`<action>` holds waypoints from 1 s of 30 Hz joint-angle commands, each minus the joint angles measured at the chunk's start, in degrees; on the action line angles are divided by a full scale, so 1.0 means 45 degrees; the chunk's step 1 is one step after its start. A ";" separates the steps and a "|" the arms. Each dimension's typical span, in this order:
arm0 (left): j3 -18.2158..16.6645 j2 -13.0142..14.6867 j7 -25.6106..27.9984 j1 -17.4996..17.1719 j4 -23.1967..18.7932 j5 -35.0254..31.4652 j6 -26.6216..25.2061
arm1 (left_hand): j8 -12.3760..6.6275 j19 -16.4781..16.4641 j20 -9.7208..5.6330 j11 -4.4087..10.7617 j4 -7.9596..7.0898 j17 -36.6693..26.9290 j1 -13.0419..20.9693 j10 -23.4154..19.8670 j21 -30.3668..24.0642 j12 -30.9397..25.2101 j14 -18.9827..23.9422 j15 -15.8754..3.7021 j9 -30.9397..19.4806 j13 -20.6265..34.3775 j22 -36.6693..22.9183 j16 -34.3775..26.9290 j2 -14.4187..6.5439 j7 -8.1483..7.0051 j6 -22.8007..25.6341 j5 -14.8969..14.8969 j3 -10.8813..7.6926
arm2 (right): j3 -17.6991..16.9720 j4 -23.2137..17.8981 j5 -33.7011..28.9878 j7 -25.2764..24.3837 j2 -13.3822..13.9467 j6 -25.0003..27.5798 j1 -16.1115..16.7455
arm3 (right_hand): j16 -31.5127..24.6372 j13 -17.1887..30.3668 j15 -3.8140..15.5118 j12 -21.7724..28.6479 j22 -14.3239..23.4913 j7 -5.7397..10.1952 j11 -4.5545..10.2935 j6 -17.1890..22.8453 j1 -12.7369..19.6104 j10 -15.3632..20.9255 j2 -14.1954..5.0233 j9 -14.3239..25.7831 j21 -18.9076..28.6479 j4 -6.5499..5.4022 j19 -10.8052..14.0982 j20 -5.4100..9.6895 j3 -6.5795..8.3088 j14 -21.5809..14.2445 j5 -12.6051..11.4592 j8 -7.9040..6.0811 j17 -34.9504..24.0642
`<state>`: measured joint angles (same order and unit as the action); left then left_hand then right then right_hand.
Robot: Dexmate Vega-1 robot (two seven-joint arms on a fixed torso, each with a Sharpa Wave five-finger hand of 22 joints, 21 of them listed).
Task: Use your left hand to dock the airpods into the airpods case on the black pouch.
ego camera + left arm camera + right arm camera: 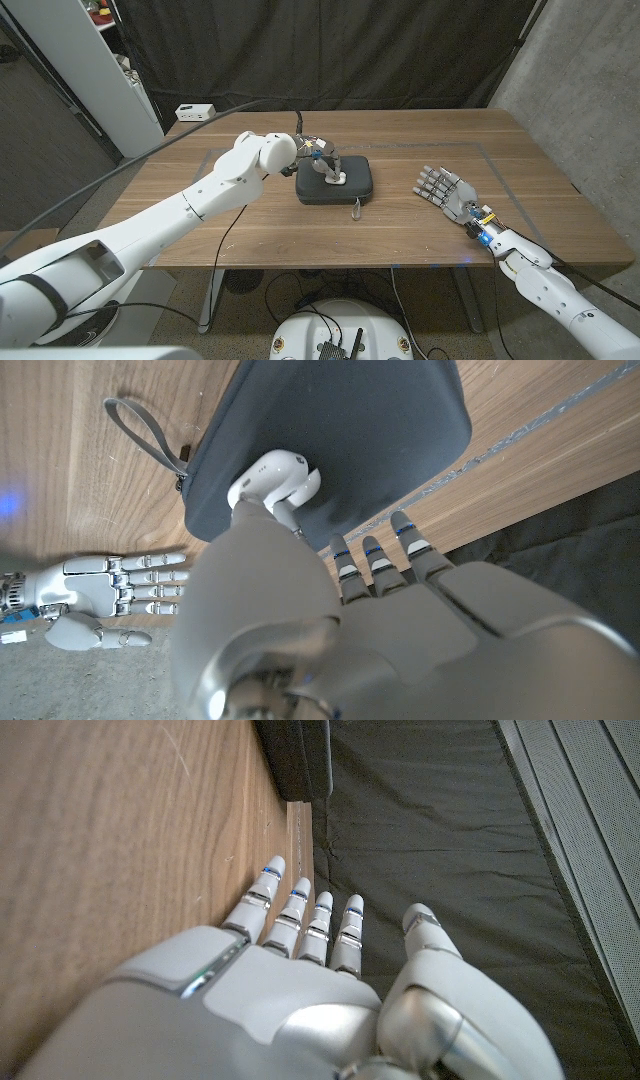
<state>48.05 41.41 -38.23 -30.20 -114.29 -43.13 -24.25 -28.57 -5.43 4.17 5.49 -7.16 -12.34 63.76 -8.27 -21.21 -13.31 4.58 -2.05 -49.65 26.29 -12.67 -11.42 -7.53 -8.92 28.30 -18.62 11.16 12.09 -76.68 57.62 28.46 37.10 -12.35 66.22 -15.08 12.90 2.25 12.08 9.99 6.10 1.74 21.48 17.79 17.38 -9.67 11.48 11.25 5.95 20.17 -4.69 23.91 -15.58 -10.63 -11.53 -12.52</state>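
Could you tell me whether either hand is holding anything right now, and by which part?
The left hand has its fingers on the white airpods case atop the black pouch; a true grip cannot be told. The right hand holds nothing.

One camera sits high on the robot's head, looking down and forward over the whole wooden table (pixel 420 240) to the dark curtain (pixel 330 50) behind its far edge. The camera on the left wrist hangs very close above the black pouch (pixel 340 430), peering past the left hand (pixel 300 610); it also catches the right hand (pixel 105 595), as the head view does. The right wrist camera rides low by the tabletop, looking along the right hand toward the curtain.
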 commanded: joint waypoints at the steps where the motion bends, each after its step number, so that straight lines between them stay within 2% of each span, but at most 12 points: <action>1: 0.0356 -0.0103 -0.0638 -0.0213 -0.0103 0.0403 -0.1375 | 0.0517 0.0146 0.0009 -0.0069 -0.0001 -0.0027 -0.0189 0.0389 -0.0042 0.0122 -0.0279 -0.0034 0.3280 0.0032 -0.0093 0.0040 0.0074 -0.0008 -0.0322 0.0058 0.0156 | -0.0048 -0.0228 -0.0041 -0.0182 0.0033 -0.0061 0.0182 | 0.0014 0.0020 0.0823 0.0031 0.0040 -0.0029 -0.0035 0.0034 0.0139 0.0092 0.0034 0.0004 0.0059 0.0053 0.0056 -0.0058 0.0035 -0.0106 -0.0051 0.0004 -0.0040; 5: 0.0470 -0.0110 -0.0691 -0.0316 -0.0194 0.0579 -0.1810 | 0.0629 0.0269 -0.0001 -0.0139 0.0007 -0.0032 -0.0307 0.0674 -0.0030 0.0199 -0.0580 0.0075 0.3213 0.0035 -0.0123 0.0094 0.0106 -0.0048 -0.0783 0.0106 0.0202 | -0.0065 -0.0279 -0.0049 -0.0230 0.0028 -0.0118 0.0245 | 0.0012 0.0020 0.0827 0.0028 0.0040 -0.0032 -0.0037 0.0037 0.0140 0.0086 0.0036 0.0004 0.0057 0.0056 0.0053 -0.0064 0.0035 -0.0104 -0.0050 0.0002 -0.0043; 12: 0.0521 0.0138 -0.0241 -0.0562 -0.0482 0.0902 -0.1940 | 0.0592 0.0302 0.0000 -0.0138 0.0028 -0.0039 -0.0396 0.0782 -0.0053 0.0201 -0.0656 0.0105 0.3148 0.0037 -0.0149 0.0053 0.0112 -0.0062 -0.0885 0.0154 0.0225 | -0.0038 -0.0237 -0.0092 -0.0186 0.0014 -0.0203 0.0242 | 0.0002 0.0020 0.0831 0.0029 0.0041 -0.0027 -0.0016 0.0034 0.0137 0.0089 0.0035 0.0004 0.0058 0.0056 0.0054 -0.0058 0.0034 -0.0107 -0.0048 0.0004 -0.0054; 15: 0.0221 0.0467 0.0606 -0.0966 -0.0778 0.1224 -0.1471 | 0.0575 0.0310 0.0004 -0.0146 0.0080 -0.0035 -0.0357 0.0793 -0.0065 0.0188 -0.0652 0.0098 0.3110 0.0036 -0.0160 0.0030 0.0110 -0.0128 -0.0944 0.0169 0.0207 | -0.0015 -0.0175 -0.0128 -0.0112 0.0030 -0.0237 0.0216 | 0.0001 0.0020 0.0823 0.0031 0.0042 -0.0028 -0.0031 0.0034 0.0139 0.0095 0.0033 0.0004 0.0063 0.0058 0.0066 -0.0062 0.0036 -0.0101 -0.0048 0.0004 -0.0058; 19: -0.0337 0.0865 0.1988 -0.1584 -0.1201 0.1639 -0.0743 | 0.0590 0.0244 -0.0036 0.0055 0.0230 -0.0024 -0.0247 0.0380 -0.0135 -0.0010 -0.0367 -0.0133 0.2968 0.0047 -0.0186 -0.0124 0.0082 -0.0452 -0.1378 0.0223 0.0125 | -0.0014 -0.0092 -0.0178 -0.0065 0.0054 -0.0295 0.0165 | 0.0002 0.0020 0.0800 0.0031 0.0042 -0.0019 -0.0027 0.0034 0.0140 0.0094 0.0037 0.0004 0.0064 0.0062 0.0069 -0.0058 0.0036 -0.0090 -0.0048 0.0003 -0.0061; 22: -0.0628 0.1071 0.2803 -0.1898 -0.1498 0.1651 -0.0395 | 0.0480 0.0045 -0.0024 0.0146 0.0287 -0.0040 -0.0194 0.0085 -0.0242 -0.0137 -0.0007 -0.0292 0.2864 0.0064 -0.0201 -0.0273 0.0012 -0.0451 -0.1401 0.0252 0.0061 | -0.0027 -0.0039 -0.0136 -0.0055 0.0050 -0.0250 0.0103 | 0.0001 0.0020 0.0812 0.0029 0.0043 -0.0008 -0.0021 0.0032 0.0143 0.0092 0.0034 0.0004 0.0066 0.0064 0.0074 -0.0059 0.0039 -0.0089 -0.0048 0.0004 -0.0063; 30: -0.1061 0.1203 0.4500 -0.2426 -0.1903 0.1144 0.0360 | -0.0302 -0.0236 -0.0070 0.0342 0.0480 -0.0092 0.0042 -0.0737 -0.0440 -0.0462 0.0695 -0.0655 0.2541 0.0134 -0.0224 -0.0517 -0.0215 -0.0316 -0.0401 0.0356 -0.0200 | 0.0093 0.0345 -0.0222 0.0253 -0.0023 -0.0319 -0.0179 | -0.0013 0.0020 0.0828 0.0025 0.0043 0.0000 -0.0030 0.0016 0.0145 0.0081 0.0034 0.0004 0.0067 0.0068 0.0078 -0.0054 0.0040 -0.0106 -0.0047 0.0011 -0.0071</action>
<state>46.58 45.16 -28.31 -37.97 -119.75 -36.49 -26.77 -28.86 -5.78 3.90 6.90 -4.97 -12.41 63.51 -10.44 -22.71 -14.86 6.61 -2.20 -78.54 26.72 -13.58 -13.28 -8.00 -11.36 25.14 -17.17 10.65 12.01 -76.86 57.02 28.30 37.23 -13.45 66.68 -15.09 12.90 2.25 12.08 9.99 6.10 1.74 21.48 17.79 17.38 -9.67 11.48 11.25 5.95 20.17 -4.70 23.90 -15.57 -10.63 -11.53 -12.66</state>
